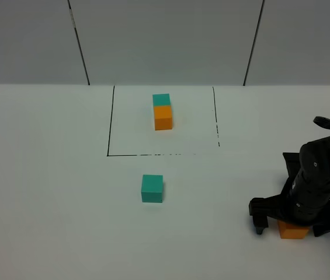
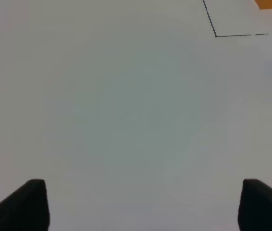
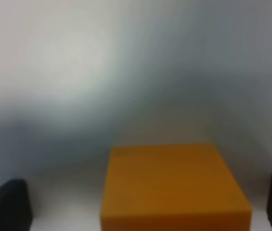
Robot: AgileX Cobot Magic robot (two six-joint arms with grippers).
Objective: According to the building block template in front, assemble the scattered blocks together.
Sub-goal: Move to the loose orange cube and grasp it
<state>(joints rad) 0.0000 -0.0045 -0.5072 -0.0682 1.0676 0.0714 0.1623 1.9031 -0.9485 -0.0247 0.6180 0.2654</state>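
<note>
Orange cube (image 3: 174, 187) sat between the wide-spread jaws of the right pincer (image 3: 143, 202), untouched by them; the left pincer (image 2: 144, 199) hung spread too, holding nothing.

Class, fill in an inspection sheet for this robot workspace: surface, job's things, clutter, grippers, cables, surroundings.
Surface: white table with a drawn black outline.
Job's things: template of teal and orange cubes touching inside the outline; loose teal cube outside it; loose orange cube under the right gripper.
Clutter: nothing seen.
Grippers: right gripper open, astride the orange cube; left gripper open over bare table.
Cables: what looks like a dark cable above the right arm.
Surroundings: grey wall panels behind.
</note>
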